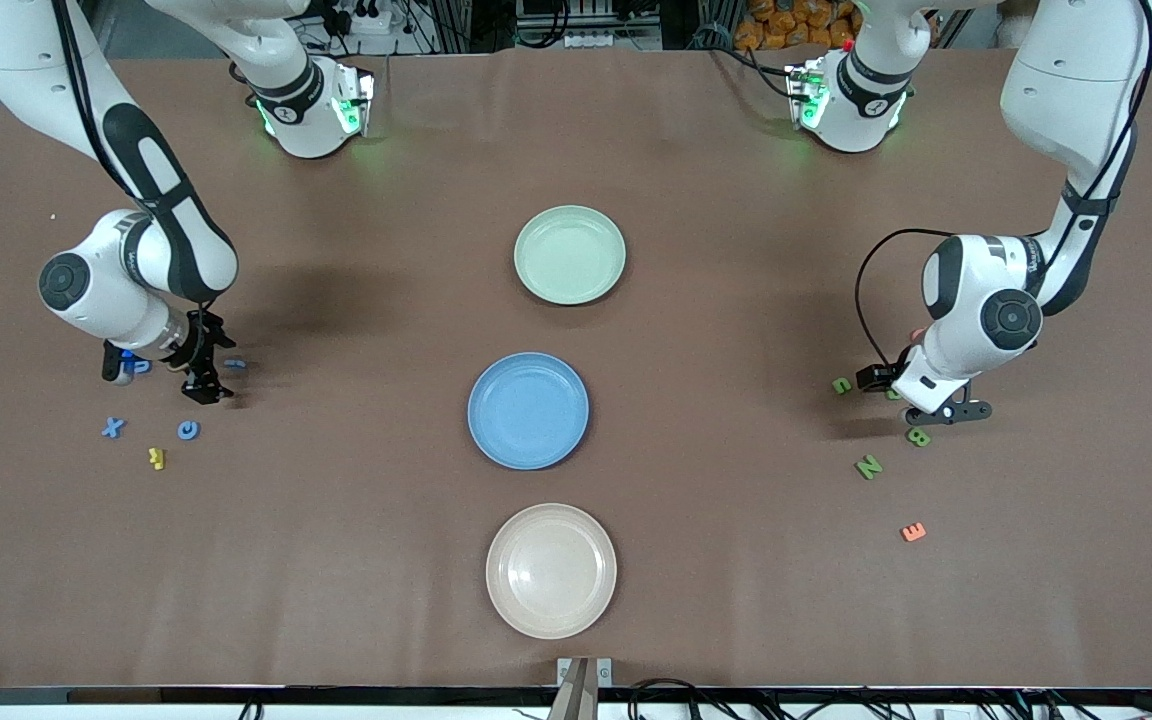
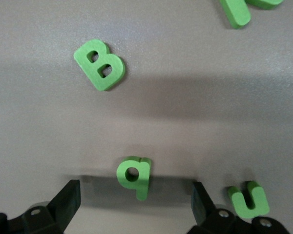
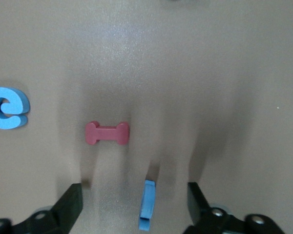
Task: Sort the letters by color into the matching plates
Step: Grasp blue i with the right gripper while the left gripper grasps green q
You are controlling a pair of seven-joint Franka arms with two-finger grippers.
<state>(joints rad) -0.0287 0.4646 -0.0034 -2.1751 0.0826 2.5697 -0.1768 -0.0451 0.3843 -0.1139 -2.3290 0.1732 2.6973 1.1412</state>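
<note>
A: Front view, taken from the blue plate (image 1: 528, 410)?

B: A pale green plate (image 1: 570, 254) is seen farther from the camera than it, a beige plate (image 1: 551, 570) nearer. The right gripper (image 1: 168, 375) is lowered among blue letters (image 1: 113, 428) toward the right arm's end; the left gripper (image 1: 921, 398) among green letters (image 1: 868, 466) toward the left arm's end.

A: Left wrist view?

B: Fingers (image 2: 66, 201) are spread wide, nothing held; a green q (image 2: 135, 175) lies between them.

A: Right wrist view?

B: Jaws are wide, empty; a blue piece (image 3: 147, 211) stands between them, a red bone shape (image 3: 107, 133) nearby.
</note>
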